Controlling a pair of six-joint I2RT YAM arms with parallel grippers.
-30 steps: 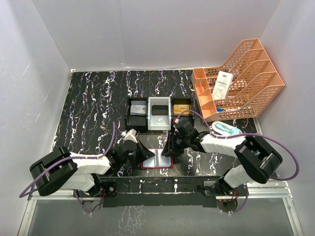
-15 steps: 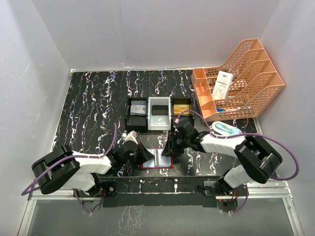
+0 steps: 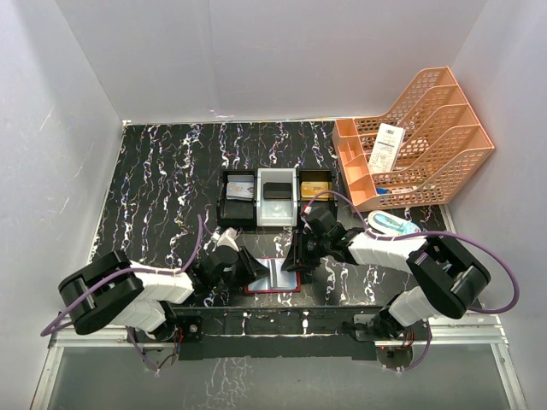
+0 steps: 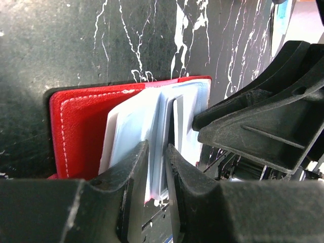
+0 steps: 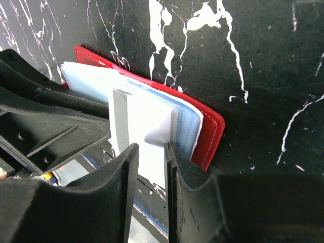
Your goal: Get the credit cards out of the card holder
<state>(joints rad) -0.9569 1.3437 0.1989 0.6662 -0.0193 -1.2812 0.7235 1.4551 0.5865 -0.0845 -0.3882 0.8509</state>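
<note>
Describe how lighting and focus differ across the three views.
Top external view: evenly lit and sharp, the card holder tiny at centre. Left wrist view: left end effector dark and soft up close, table dim. Right wrist view: marble veins crisp, the holder's pale centre nearly washed out.

The left gripper (image 3: 251, 266) and right gripper (image 3: 295, 256) crowd the wallet (image 3: 272, 277) from both sides, nearly meeting over it. The tray (image 3: 259, 209) stands just beyond it. The rack (image 3: 414, 145) fills the far right. The counter (image 3: 162, 196) lies open at left.
</note>
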